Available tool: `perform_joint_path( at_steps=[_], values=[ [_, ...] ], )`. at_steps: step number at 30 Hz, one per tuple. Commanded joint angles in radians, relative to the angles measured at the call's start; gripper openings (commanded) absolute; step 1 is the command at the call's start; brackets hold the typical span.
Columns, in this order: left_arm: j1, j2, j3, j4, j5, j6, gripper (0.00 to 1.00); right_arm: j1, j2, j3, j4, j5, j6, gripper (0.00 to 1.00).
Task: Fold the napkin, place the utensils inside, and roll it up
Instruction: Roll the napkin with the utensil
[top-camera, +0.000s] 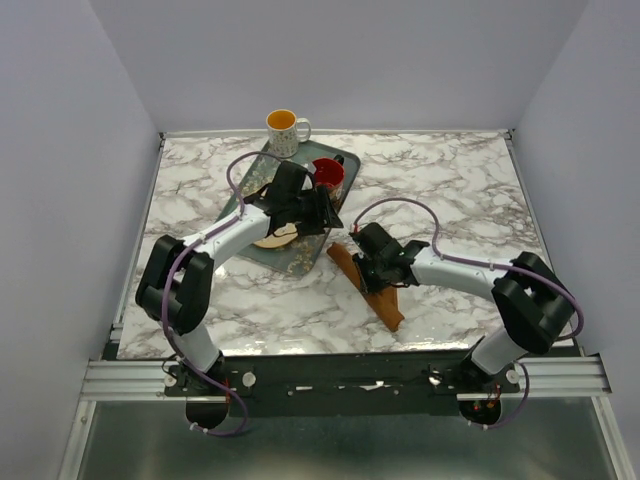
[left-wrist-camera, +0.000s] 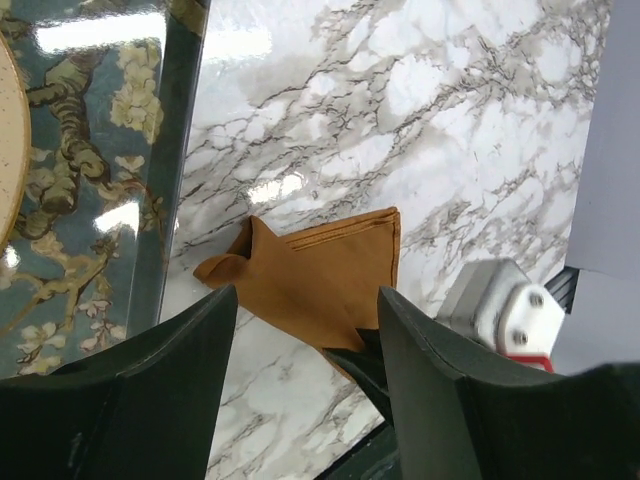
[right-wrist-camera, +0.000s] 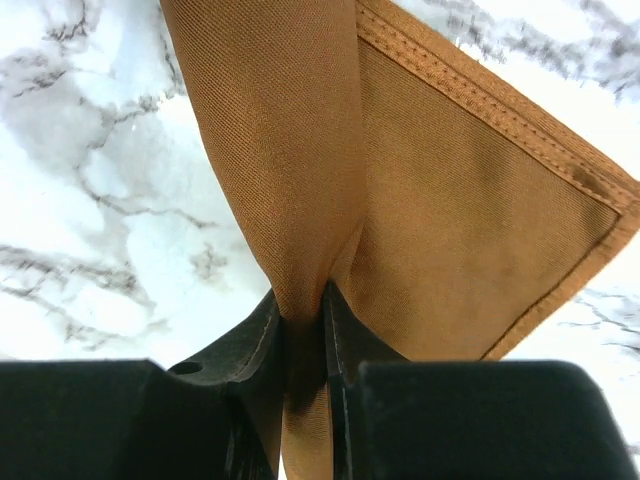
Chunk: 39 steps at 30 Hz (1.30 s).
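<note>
The rust-brown napkin (top-camera: 368, 285) lies folded into a narrow strip on the marble table, just right of the tray. My right gripper (top-camera: 367, 262) is shut on a pinched fold of the napkin (right-wrist-camera: 300, 200), which rises between its jaws. My left gripper (top-camera: 322, 210) hovers over the tray's right side, open and empty; its wrist view shows the napkin (left-wrist-camera: 320, 280) below, beyond its fingers (left-wrist-camera: 170, 370). No cutlery shows clearly in any view.
A dark green patterned tray (top-camera: 300, 258) holds a cream plate (top-camera: 275, 236) and a red cup (top-camera: 327, 174). A white and yellow mug (top-camera: 285, 130) stands on the back end of the tray. Walls close the table on three sides.
</note>
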Motion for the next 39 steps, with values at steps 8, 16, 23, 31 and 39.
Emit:
perform_joint_path(
  at_steps=[8,16,23,31,39],
  values=[
    [-0.062,-0.091,-0.102,-0.047,0.069,0.029,0.66,-0.222,-0.027,-0.253,0.384,-0.593,0.104,0.25],
    [-0.171,-0.029,-0.135,0.042,0.084,-0.055,0.56,-0.29,0.037,-0.332,0.523,-0.739,0.135,0.32],
    [-0.173,0.068,-0.084,0.068,0.076,-0.063,0.52,-0.313,0.06,-0.32,0.494,-0.742,0.125,0.36],
    [-0.171,0.139,-0.075,0.082,0.059,-0.046,0.5,-0.311,0.039,-0.284,0.373,-0.673,0.104,0.47],
    [-0.167,0.15,-0.064,0.076,0.047,-0.045,0.5,-0.288,-0.09,-0.2,0.086,-0.48,0.044,0.59]
  ],
)
